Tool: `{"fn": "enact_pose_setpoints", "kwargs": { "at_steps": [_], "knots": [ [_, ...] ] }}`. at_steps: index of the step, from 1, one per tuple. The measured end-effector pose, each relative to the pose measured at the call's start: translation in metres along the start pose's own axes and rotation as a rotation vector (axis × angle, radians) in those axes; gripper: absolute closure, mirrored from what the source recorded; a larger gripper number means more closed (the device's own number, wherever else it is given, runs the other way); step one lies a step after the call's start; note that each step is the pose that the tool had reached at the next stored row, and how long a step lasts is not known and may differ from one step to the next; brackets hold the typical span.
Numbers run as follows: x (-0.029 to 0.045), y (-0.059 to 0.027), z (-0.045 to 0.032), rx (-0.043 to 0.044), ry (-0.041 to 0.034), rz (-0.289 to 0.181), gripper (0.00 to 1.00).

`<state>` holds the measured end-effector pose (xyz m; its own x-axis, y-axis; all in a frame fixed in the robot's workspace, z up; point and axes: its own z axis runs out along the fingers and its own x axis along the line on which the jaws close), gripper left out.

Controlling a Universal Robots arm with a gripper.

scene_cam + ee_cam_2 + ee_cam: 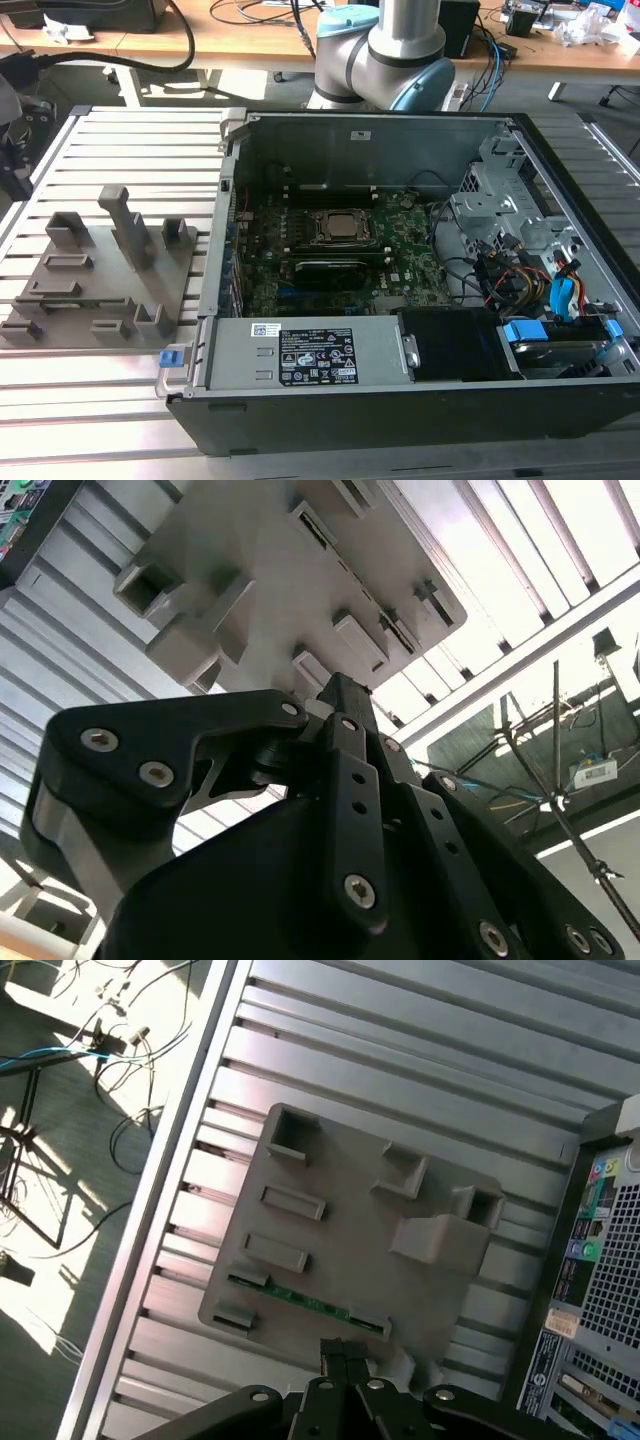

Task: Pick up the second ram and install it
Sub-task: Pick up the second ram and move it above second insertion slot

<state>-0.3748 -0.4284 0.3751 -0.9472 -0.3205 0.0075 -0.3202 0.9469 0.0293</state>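
The second ram (pixel 308 1304) is a thin green stick lying in a slot along one edge of the grey holder tray (pixel 350 1230). My gripper (pixel 345 1352) hovers above the tray, close to that edge, with its black fingers pressed together and nothing between them. In the second wrist view the fingertips (pixel 345 688) point at the tray (pixel 260 570) from a short distance away. In the exterior view the tray (pixel 100 275) sits on the slatted table at the exterior view's left. The open computer case (pixel 400 270), with its green motherboard (pixel 400 265), is beside the tray.
The case wall (pixel 225 200) rises next to the tray. Posts and blocks (pixel 125 225) stand up from the tray. Cables and drive cages (pixel 530 270) fill the case's far side. The table edge (pixel 170 1170) drops to a floor with wires and a tripod (pixel 40 1160).
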Motion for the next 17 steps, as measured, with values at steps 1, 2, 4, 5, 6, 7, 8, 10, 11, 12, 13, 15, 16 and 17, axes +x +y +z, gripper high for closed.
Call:
{"fn": "enact_pose_setpoints", "kwargs": {
  "at_steps": [1,2,4,5,6,7,8,10,11,12,13,15,16,17],
  "knots": [
    [0.0000,0.0000,0.0000,0.0000,0.0005,-0.014,0.89],
    [0.0000,0.0000,0.0000,0.0002,0.0008,-0.026,0.89],
    [0.0000,0.0000,0.0000,0.0004,0.0018,-0.061,0.89],
    [0.0000,0.0000,0.0000,0.0005,0.0022,-0.076,0.89],
    [0.0000,0.0000,0.0000,0.0006,0.0026,-0.086,0.89],
    [0.0000,0.0000,0.0000,0.0007,0.0031,-0.102,0.89],
    [0.0000,0.0000,0.0000,0.0009,0.0036,-0.123,0.89],
    [0.0000,0.0000,0.0000,0.0011,0.0044,-0.149,0.89],
    [0.0000,0.0000,0.0000,0.0013,0.0053,-0.177,0.89],
    [0.0000,0.0000,0.0000,0.0014,0.0056,-0.189,0.89],
    [0.0000,0.0000,0.0000,0.0015,0.0059,-0.199,0.89],
    [0.0000,0.0000,0.0000,0.0018,0.0072,-0.245,0.89],
    [0.0000,0.0000,0.0000,0.0020,0.0079,-0.267,0.89],
    [0.0000,0.0000,0.0000,0.0021,0.0085,-0.288,0.89]
  ]
}}
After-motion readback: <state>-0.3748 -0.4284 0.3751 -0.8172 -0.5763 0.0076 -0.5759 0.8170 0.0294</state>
